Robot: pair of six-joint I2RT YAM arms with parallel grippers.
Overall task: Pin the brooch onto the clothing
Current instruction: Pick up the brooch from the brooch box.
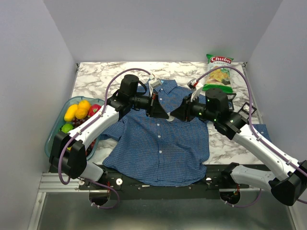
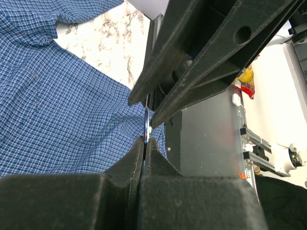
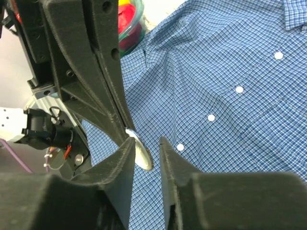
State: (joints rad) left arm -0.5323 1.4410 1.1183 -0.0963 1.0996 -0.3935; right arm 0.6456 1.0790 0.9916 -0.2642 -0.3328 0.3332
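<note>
The clothing (image 1: 158, 148), a blue checked shirt with white buttons, lies spread on the marble table (image 1: 96, 76). Both grippers meet tip to tip above its chest. My left gripper (image 1: 161, 113) (image 2: 145, 140) is shut on the brooch (image 2: 146, 125), a thin silver disc seen edge-on there. In the right wrist view the brooch (image 3: 142, 154) hangs from the left arm's fingers (image 3: 96, 72) high above the shirt (image 3: 225, 72). My right gripper (image 1: 175, 115) (image 3: 146, 141) straddles the disc with jaws apart. The disc rests against one finger, with a gap to the other.
A teal bowl (image 1: 52, 139) of fruit stands at the table's left edge beside the left arm. A green chips bag (image 1: 219, 72) lies at the back right. A blue sleeve end (image 1: 261, 132) shows under the right arm.
</note>
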